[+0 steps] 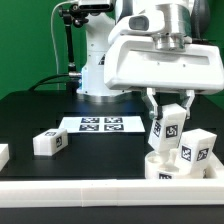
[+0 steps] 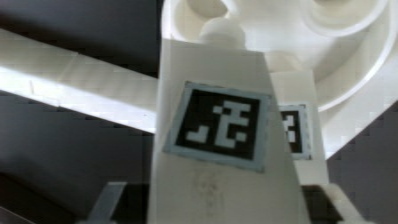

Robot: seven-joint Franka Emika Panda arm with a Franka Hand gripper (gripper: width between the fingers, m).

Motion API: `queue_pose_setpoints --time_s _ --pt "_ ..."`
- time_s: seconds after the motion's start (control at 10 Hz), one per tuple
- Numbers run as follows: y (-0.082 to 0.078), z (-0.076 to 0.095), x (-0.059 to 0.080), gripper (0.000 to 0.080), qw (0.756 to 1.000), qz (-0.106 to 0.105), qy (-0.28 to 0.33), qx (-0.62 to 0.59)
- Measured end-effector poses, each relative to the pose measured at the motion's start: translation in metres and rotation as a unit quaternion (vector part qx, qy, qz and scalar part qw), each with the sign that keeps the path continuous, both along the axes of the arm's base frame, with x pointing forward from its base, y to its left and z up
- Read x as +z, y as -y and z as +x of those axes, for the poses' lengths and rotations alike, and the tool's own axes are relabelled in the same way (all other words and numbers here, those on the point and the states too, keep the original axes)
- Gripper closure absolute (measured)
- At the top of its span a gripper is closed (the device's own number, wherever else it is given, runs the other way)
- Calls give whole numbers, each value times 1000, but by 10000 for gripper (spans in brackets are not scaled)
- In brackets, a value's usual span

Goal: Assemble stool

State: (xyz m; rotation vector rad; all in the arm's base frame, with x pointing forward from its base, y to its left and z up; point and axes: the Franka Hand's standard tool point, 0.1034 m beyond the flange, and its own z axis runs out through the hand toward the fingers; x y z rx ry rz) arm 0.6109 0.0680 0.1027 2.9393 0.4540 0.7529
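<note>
The seat (image 1: 160,168) is partly cut off by the white rail (image 1: 90,190) along the near edge of the bench (image 1: 40,115). The wrist view shows only part of its round rim and hollows. The gripper (image 1: 168,110) is half hidden under the arm's broad white housing. Its fingers (image 2: 118,203) are blurred, one on each side of the held leg (image 1: 167,127), pinching it. That leg hangs roughly upright just above the seat; I cannot tell whether its lower end touches the seat.

A second leg (image 1: 197,151) stands at the seat, on its side toward the exterior view's right. A loose leg (image 1: 50,142) lies well apart from the seat, toward the exterior view's left. Farther that way, a white piece (image 1: 3,155) is cut by the picture's edge, with too little showing to name it.

That makes one seat, three clear legs and one marker board (image 1: 100,124), which lies flat behind the seat toward the exterior view's left. The bench is matte black, and a green backdrop (image 1: 25,40) stands behind it.
</note>
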Motion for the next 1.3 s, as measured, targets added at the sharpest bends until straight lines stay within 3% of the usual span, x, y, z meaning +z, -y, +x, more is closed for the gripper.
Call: queue_pose_setpoints --time_s 0.5,1.3 --pt "11 -2 -1 471 1000 -8 -2 5" --pt "7 -7 -7 471 1000 -7 -8 5"
